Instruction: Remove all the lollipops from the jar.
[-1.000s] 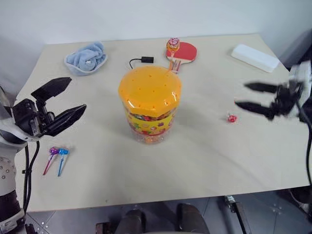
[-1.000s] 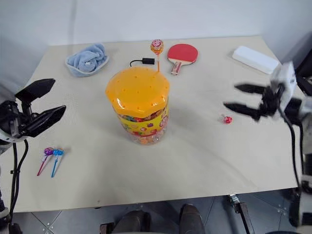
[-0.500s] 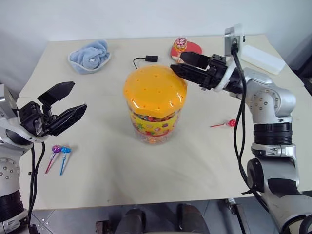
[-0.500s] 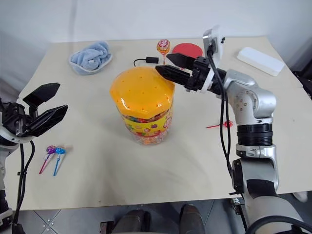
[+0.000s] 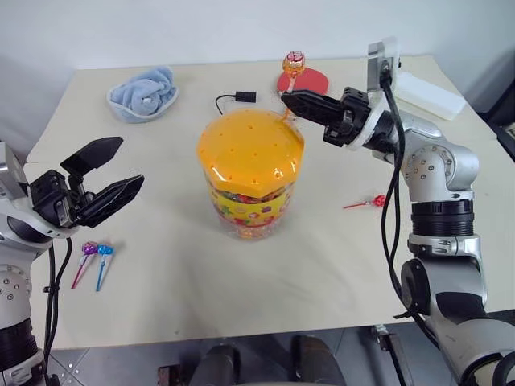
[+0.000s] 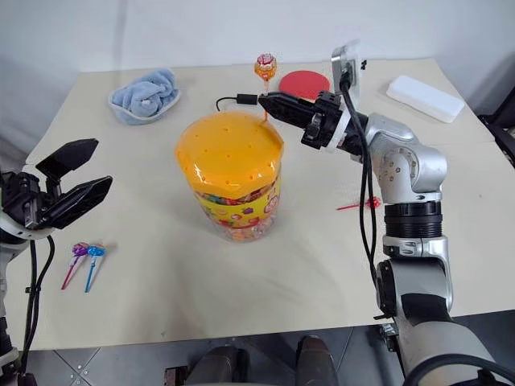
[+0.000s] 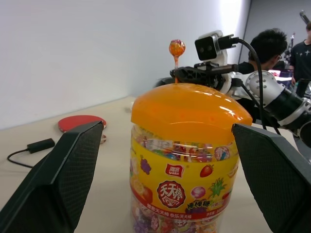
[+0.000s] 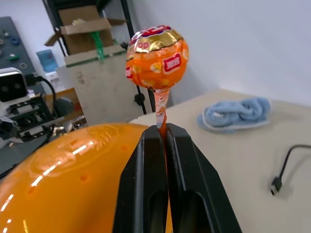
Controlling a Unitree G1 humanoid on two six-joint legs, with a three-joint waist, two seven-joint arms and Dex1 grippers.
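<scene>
The jar (image 5: 250, 173) stands upright near the middle of the bench (image 5: 322, 265), its domed orange lid (image 5: 250, 150) on and its candy-print band facing the robot. One orange lollipop (image 8: 156, 51) stands upright in the lid at the far edge of the jar, its stick rising from one of the small holes. The right gripper (image 8: 162, 130) reaches in level from the right of the jar, and its jaws are clenched on that stick just below the wrapped head; the stick shows again below the jaws, running down to the lid, but how deep it sits in the lid is hard to tell.

The left gripper (image 5: 95, 173) hovers well to the left of the jar, above the bench, jaws released wide and grasping nothing; the left wrist view frames the jar between its two fingers (image 7: 58, 179).

Left of the jar and nearer the robot, a purple lollipop (image 5: 85, 259) and a blue lollipop (image 5: 103, 259) lie side by side on the bench, heads just touching. To the right of the jar a red lollipop (image 5: 376, 200) lies flat, its stick pointing toward the jar.

Beyond the jar lie a red paddle (image 6: 306, 83) and a black cable plug (image 5: 243, 97); farther left of them a crumpled blue cloth (image 5: 144, 92), and far right a white box (image 5: 426, 94).
</scene>
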